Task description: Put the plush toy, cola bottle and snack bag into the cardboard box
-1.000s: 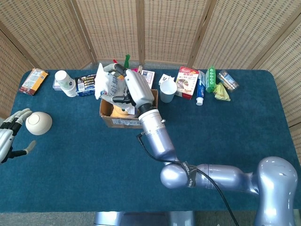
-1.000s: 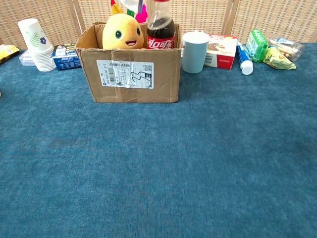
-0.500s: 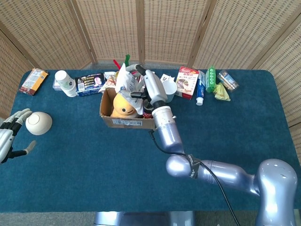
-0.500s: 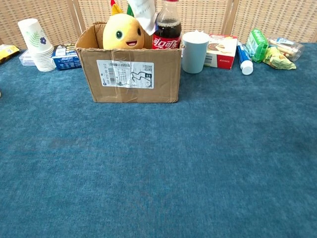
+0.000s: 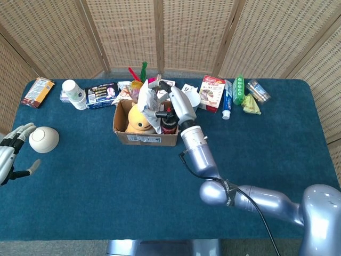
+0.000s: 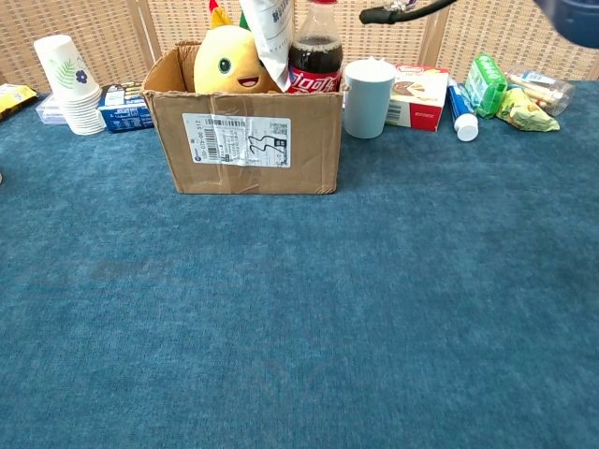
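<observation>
Beside cardboard box (image 6: 245, 140): blue cup (image 6: 368, 97), paper cups (image 6: 67, 83).

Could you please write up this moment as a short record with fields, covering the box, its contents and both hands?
box: cardboard box upright on the blue table, top open
plush toy: yellow plush toy inside, left part
cola bottle: cola bottle upright inside, right part
snack bag: white snack bag poking down between toy and bottle
right hand: right hand over the box, holding the bag's top
left hand: left hand at the table's left edge, holding nothing
</observation>
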Controlling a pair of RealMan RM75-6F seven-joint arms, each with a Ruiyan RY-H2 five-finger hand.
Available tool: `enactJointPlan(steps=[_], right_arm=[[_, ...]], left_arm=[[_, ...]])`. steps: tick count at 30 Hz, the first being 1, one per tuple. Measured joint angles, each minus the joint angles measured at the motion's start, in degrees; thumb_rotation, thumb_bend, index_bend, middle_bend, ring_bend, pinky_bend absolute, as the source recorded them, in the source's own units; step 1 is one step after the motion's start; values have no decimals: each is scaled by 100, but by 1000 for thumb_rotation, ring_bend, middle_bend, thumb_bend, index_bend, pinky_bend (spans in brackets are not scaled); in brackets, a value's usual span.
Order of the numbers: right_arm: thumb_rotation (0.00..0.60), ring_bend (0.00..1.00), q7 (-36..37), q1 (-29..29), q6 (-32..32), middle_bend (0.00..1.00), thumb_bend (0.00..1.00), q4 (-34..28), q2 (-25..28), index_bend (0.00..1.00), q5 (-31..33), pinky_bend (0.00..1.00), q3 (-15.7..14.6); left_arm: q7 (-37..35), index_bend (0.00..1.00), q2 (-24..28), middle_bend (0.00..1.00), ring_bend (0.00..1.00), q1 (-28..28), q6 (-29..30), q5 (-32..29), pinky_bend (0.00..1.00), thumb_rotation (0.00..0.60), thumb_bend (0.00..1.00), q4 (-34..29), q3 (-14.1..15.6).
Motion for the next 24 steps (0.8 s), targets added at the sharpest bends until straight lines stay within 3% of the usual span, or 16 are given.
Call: enactJointPlan(steps=[3,5,8,14,24], right_arm=[[600,83,250,-112,-197,152,554,-49,92,155,-356,259,-73],[597,28,398,-184,-281,61,472,-72,142,70,-617,236,-133],[578,0,620,-296,-387,2,361,-98,232,3,-1070,204,-240],[550,0,816,-423,-581,0,305,-131,508,0,-1525,191,-415],[541,0,757,-476,-455,0,201,-329,921,0,-1591,186,-231]], left_arm=[[-4,0,3,0,0,4,7,7,113,600,420,2,4],[-12,0,5,0,0,6,14,14,113,600,420,2,4],[-17,0,8,0,0,8,24,21,113,600,420,-2,5],[-13,0,12,0,0,12,35,40,114,600,420,-12,12],[8,0,8,0,0,11,40,71,114,600,420,-25,25]])
